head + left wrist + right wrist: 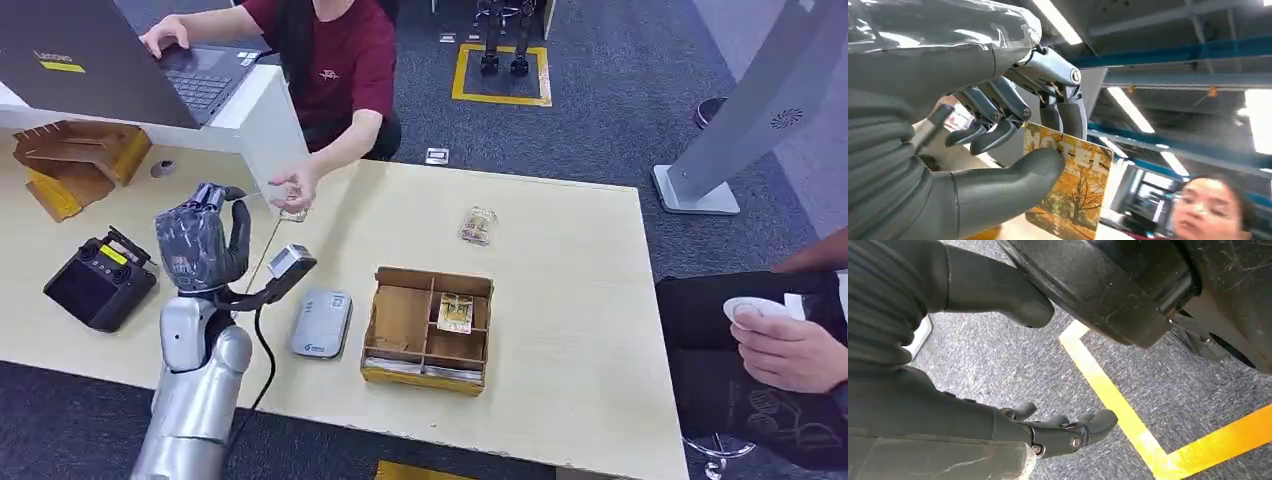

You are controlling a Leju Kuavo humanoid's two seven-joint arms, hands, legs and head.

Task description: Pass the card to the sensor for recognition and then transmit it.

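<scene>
Above the near-left part of the pale wooden table (560,250), the robot's left hand (203,240) is raised with its back toward the head camera and its fingers pointing up. From the left wrist view the same hand (998,125) pinches a card (1075,187): the thick grey thumb (1013,175) presses across the card's printed face, which shows yellow autumn trees and pale lettering, while the darker fingers (998,132) curl against its upper edge and back. The card juts out past the thumb, tilted, with its far corner free. In the head view the card itself shows nearly edge-on, as a thin pale line.

Just beyond the left hand, a person in a dark red top reaches one hand (295,187) over the table toward it; that hand is near the robot's fingers but I cannot tell whether they touch. The person's other hand rests on a laptop (190,75). The grey card sensor (322,322) lies flat on the table beside the left arm, between it and a wooden compartment tray (430,330) that holds another card (455,312). A black device (100,282) sits on the other side of the arm.

The right hand (1063,432) hangs over grey carpet with yellow tape lines, fingers loosely curled and apart, holding nothing.
</scene>
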